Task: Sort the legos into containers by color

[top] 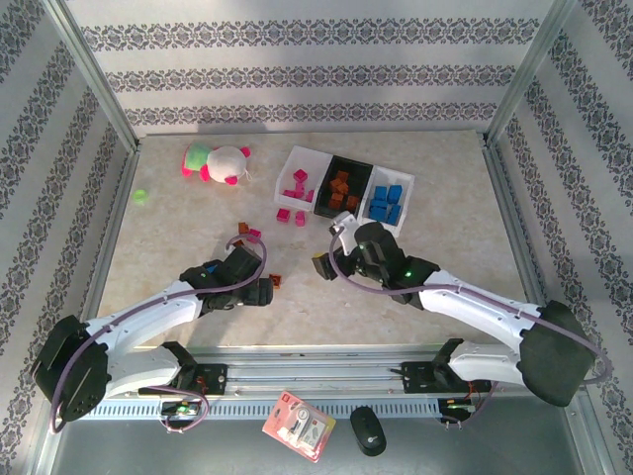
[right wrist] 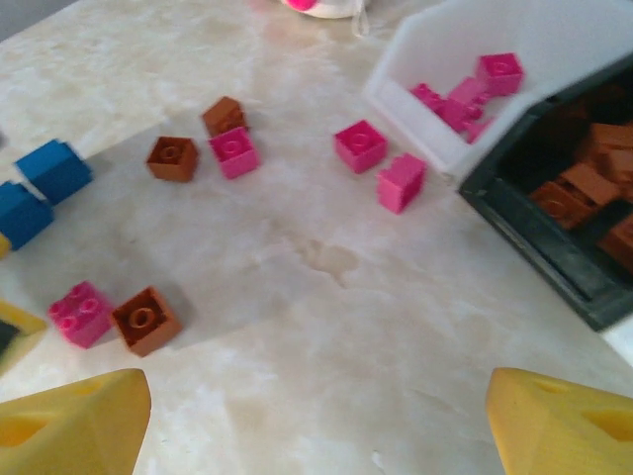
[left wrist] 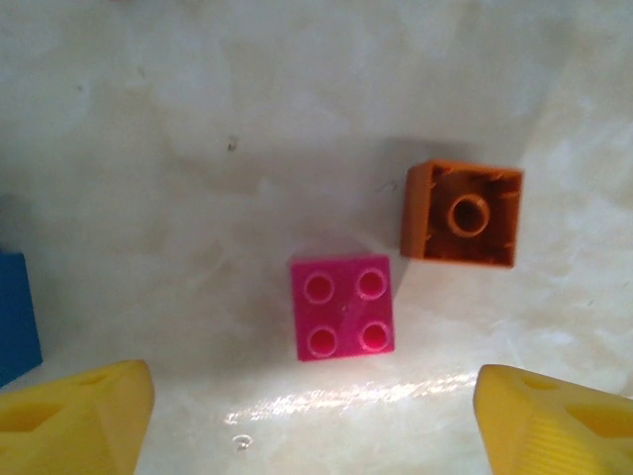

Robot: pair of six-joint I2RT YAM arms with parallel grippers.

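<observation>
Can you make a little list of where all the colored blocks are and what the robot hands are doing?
Left tray: pink bricks
Middle tray: orange bricks
Right tray: blue bricks
Table: loose bricks in all three colors
Left fingers: open, empty, pointing at a pink brick
Right fingers: open, empty

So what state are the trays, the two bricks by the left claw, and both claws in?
White plastic tray on the left, holds pink bricks.
Black plastic tray, holds orange-brown bricks.
White plastic tray on the right, holds blue bricks.
Single pink plastic brick, studs up.
Single orange-brown plastic brick, hollow side showing.
Left gripper, open, empty.
Right gripper, open, empty.
</observation>
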